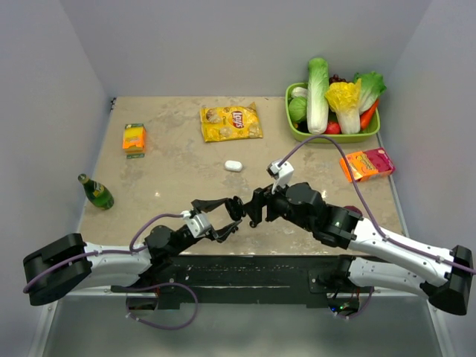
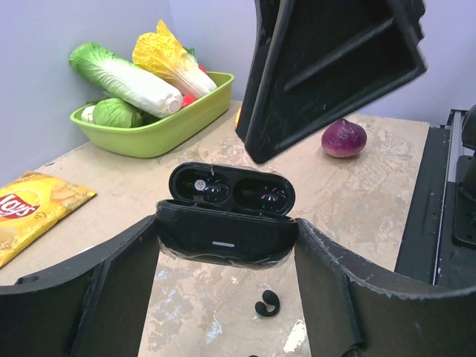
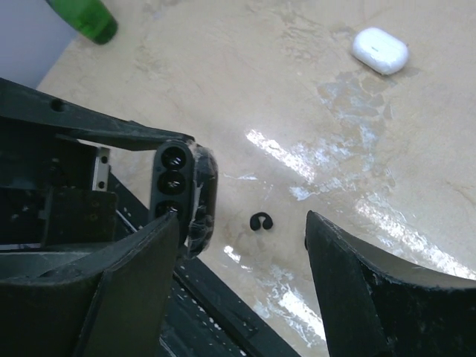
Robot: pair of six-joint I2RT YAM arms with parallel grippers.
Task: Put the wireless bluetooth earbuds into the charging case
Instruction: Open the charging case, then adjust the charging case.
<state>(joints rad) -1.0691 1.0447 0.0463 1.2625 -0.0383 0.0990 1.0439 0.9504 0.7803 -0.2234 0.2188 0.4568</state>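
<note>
The only writing I can read is the red Lay's logo on the yellow chip bag (image 1: 231,123), lying just behind the white case (image 1: 233,165). The white case itself is closed and shows no legible print. The orange-pink box (image 1: 367,163), well off to the right of the white case, has print too small to read.

On to the arms. The left arm runs low from its base toward the middle, with the left gripper (image 1: 229,216) on the near side of the white case. Its fingers (image 2: 104,297) are clamped on the two ends of a black charging case (image 2: 223,238). The lid is flipped open on two wells; whether buds sit in them I can't tell.

The right arm reaches in with its elbow up, the right gripper (image 3: 242,217) facing the left one, fingers spread, gripping nothing.

On the table beneath them, nearer than the white case, lies a black C-shaped bud (image 3: 260,221). The surface is glossy mottled beige, with pale lilac walls on three sides.
</note>
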